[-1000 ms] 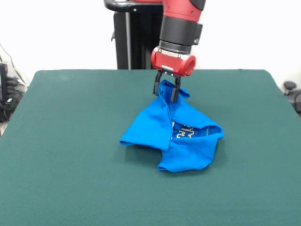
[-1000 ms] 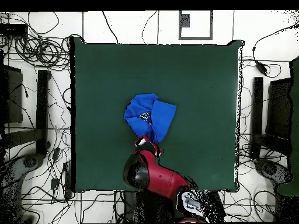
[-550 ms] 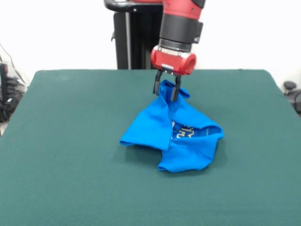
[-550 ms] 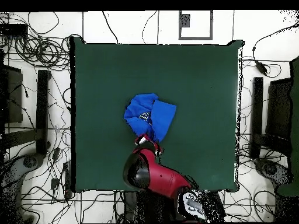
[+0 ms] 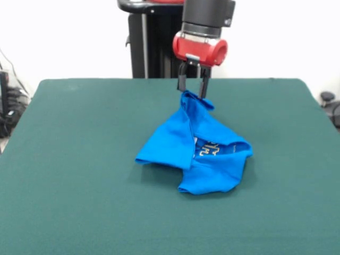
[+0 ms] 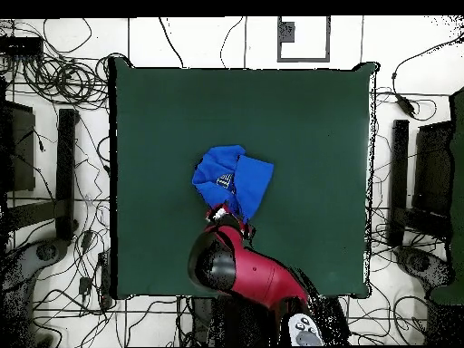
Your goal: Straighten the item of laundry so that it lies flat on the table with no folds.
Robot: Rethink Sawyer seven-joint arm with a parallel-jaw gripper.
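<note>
Just above shirt [image 5: 199, 149] — jaws apart

White wall [image 5: 64, 37]; seemingly cable-strewn floor [image 6: 63, 82]

A bright blue T-shirt [image 5: 197, 147] is showing pale lettering on a fold at centre frame. The table [image 5: 79, 186] beneath is wearing dark green felt. At upper centre, the gripper [image 5: 193, 90] is showing black fingers under a red wrist collar.
</note>
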